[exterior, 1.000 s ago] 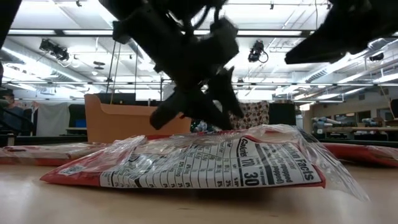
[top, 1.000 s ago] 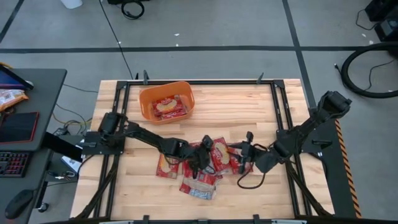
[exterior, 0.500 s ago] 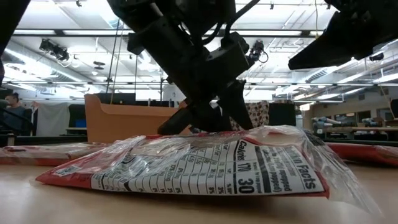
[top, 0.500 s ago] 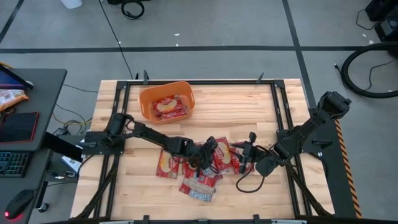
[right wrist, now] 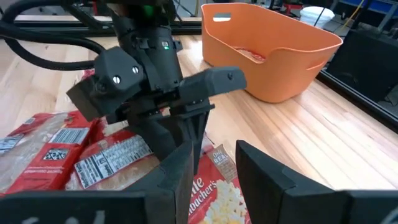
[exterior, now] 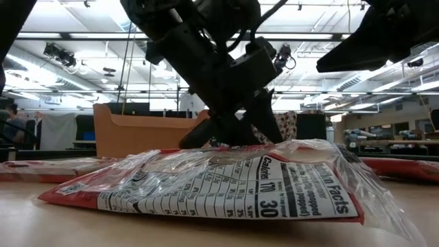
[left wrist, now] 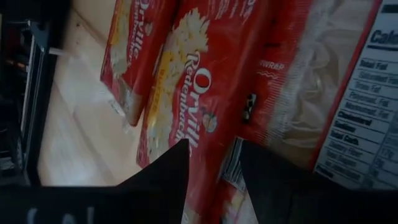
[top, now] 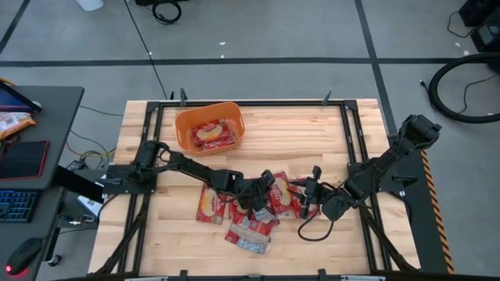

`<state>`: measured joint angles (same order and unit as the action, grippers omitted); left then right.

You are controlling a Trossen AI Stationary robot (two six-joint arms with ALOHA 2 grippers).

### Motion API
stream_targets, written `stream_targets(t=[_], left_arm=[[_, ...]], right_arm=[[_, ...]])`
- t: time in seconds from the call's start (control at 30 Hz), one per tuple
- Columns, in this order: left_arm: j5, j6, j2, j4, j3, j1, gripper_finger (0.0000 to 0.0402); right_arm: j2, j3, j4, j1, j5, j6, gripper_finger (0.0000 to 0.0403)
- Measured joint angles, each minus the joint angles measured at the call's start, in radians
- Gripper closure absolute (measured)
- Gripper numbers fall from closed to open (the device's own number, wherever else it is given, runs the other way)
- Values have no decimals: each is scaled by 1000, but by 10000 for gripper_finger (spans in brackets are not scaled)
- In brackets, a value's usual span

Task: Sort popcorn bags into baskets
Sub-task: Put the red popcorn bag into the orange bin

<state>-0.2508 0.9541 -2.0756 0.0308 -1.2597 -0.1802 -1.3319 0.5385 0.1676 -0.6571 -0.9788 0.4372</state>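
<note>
Several red popcorn packets [top: 250,211] lie in a loose, overlapping pile at the table's near middle. The nearest one [exterior: 226,182] lies back side up. The orange tub [top: 181,133] stands at the far left with packets [top: 212,134] inside. My left gripper [top: 262,190] is down on the pile, open, with a red packet's edge [left wrist: 214,155] between its fingers. My right gripper [top: 310,197] hangs open above the pile's right side, over a packet [right wrist: 217,193], touching nothing. My left gripper comes at the pile from above, slanting from the table's left. Its fingertips [exterior: 264,130] rest on the crinkled top of the packets. One finger [left wrist: 165,171] lies on a red packet's face, and that packet's long edge runs into the gap. The packets lie flat on the table.
Black frame rails [top: 350,148] run along the table's left and right sides. A dark cable loop [top: 312,230] lies by the right arm. Bare wood [top: 297,133] stretches between the tub and the right arm. A desk with a keyboard [top: 16,204] stands beyond the left edge.
My left gripper has moved down and toward the table's right, onto the pile. The nearest back-side-up packet has been pressed and has shifted slightly. My right gripper has kept about still.
</note>
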Motion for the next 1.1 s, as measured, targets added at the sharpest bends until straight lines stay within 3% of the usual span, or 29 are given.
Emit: stream_targets(t=[0.33,0.67,0.83,1.1], left_arm=[[40,6,-16,-3,-24,33,268],[67,46,-49,12,-33,42,352],[4,-5,-22,-5,-30,28,393],[-80,-87,64,-267,-134,-4,395]], right_arm=[[0,0,35,0,1,-34,278],[-1,0,64,-2,11,-67,278],[-1,0,60,-4,11,-66,278],[-1,0,70,-16,-2,-76,278]])
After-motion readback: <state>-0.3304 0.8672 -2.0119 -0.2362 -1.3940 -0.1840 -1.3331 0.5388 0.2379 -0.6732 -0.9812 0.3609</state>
